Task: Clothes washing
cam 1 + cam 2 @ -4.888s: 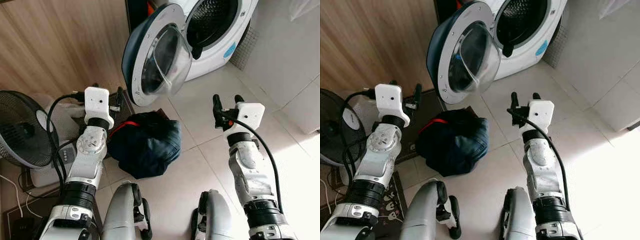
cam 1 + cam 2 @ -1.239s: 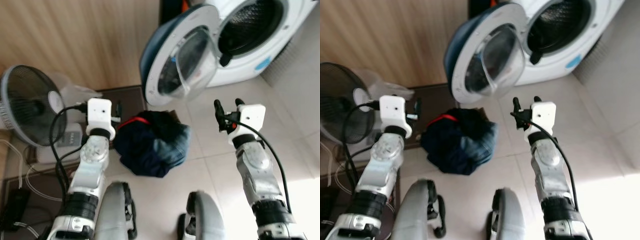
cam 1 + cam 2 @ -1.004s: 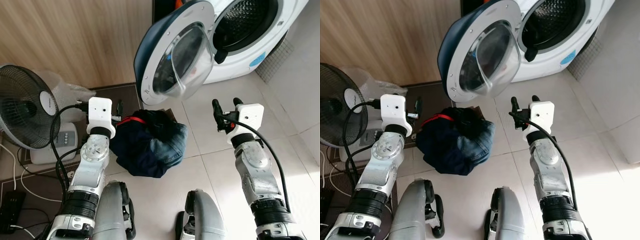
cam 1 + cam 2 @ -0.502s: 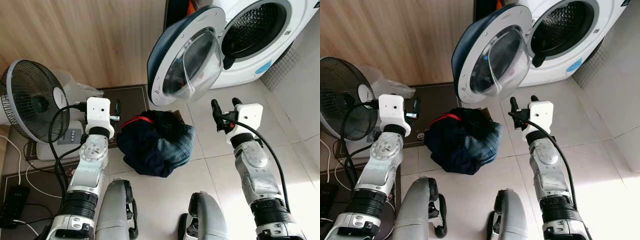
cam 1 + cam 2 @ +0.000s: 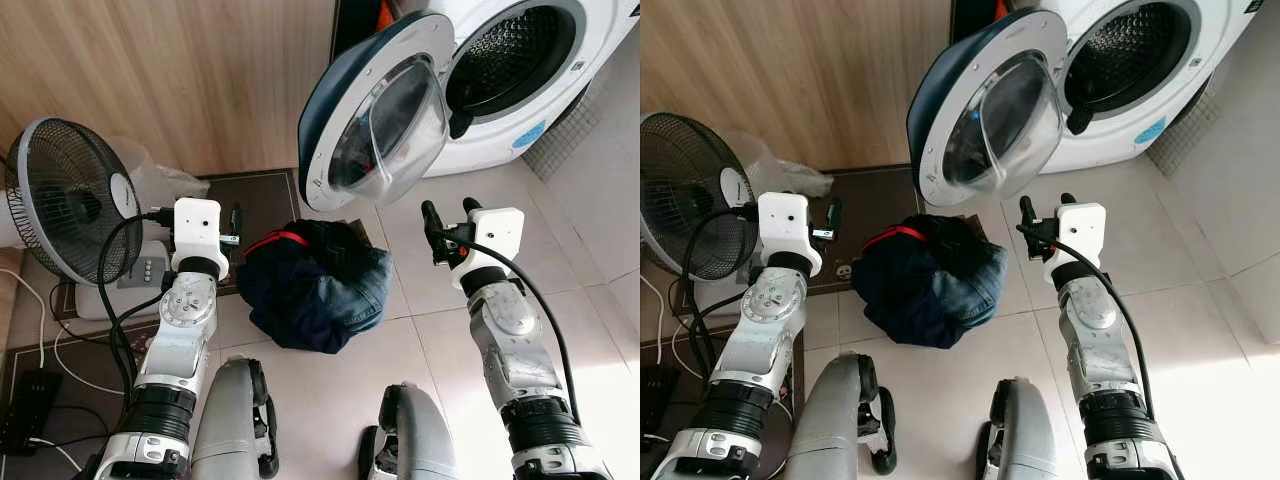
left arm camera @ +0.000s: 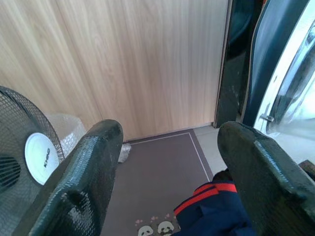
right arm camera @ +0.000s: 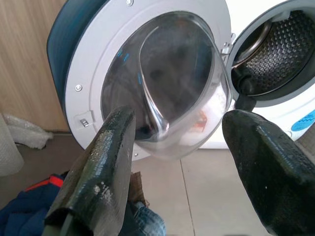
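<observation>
Right gripper (image 7: 172,162) hovers with its fingers spread wide and nothing between them, just right of the clothes pile (image 5: 315,285). Left gripper (image 6: 167,182), fingers likewise parted and bare, hangs at the pile's left edge. That dark blue pile sits on the tiled floor (image 5: 590,230), right below the washing machine door (image 5: 375,115), swung open. Beyond the pile, the washing machine (image 5: 1140,60) shows its drum. A fan (image 5: 60,215) stands left of it.
</observation>
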